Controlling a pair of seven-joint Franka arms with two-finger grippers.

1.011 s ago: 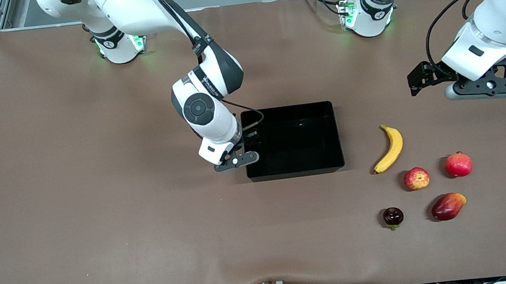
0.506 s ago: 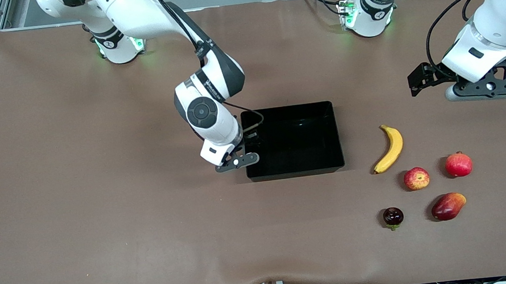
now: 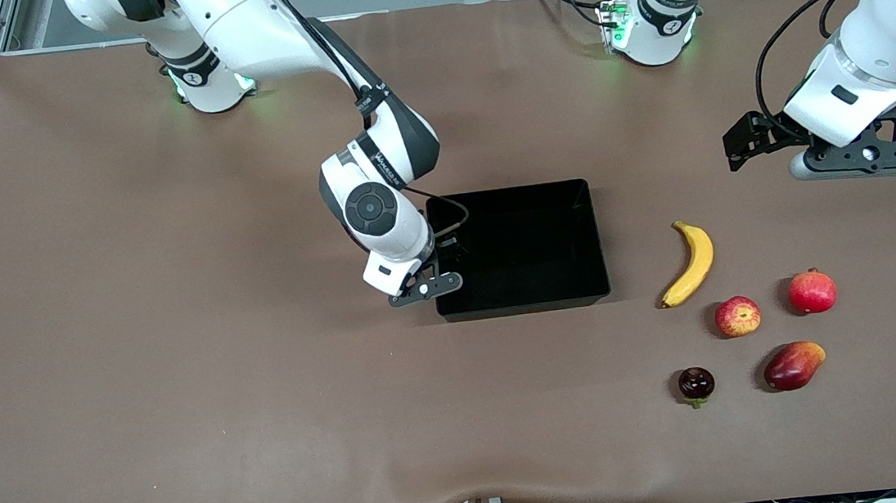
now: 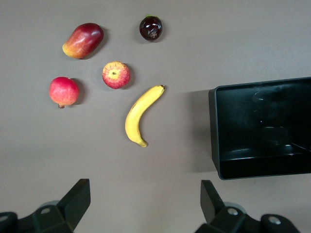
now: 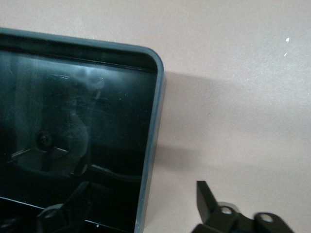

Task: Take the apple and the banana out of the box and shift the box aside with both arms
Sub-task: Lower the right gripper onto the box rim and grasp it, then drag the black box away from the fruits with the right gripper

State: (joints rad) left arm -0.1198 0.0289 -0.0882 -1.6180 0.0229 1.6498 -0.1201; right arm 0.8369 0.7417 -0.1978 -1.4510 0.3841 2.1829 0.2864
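The black open-top box (image 3: 523, 307) stands mid-table, nothing in it. My right gripper (image 3: 428, 287) is low at its wall toward the right arm's end. It is open and straddles that wall (image 5: 153, 121), one finger inside the box and one (image 5: 206, 194) outside. The right gripper (image 5: 142, 189) holds nothing. The yellow banana (image 3: 692, 262) and the red-yellow apple (image 3: 738, 316) lie on the mat toward the left arm's end. My left gripper (image 3: 858, 158) hangs open and empty over bare mat. In its wrist view the left gripper (image 4: 144, 187) looks onto banana (image 4: 140, 111), apple (image 4: 116, 74) and box (image 4: 214, 131).
Beside the apple lie a plain red crowned fruit (image 3: 812, 291), a red-orange mango (image 3: 793, 365) and a small dark maroon fruit (image 3: 697, 383). Brown mat covers the whole table, and cables run by the left arm's base (image 3: 648, 27).
My right gripper has edged a little toward the box wall and come lower. The left arm has barely moved. The fruits and the box lie as before.
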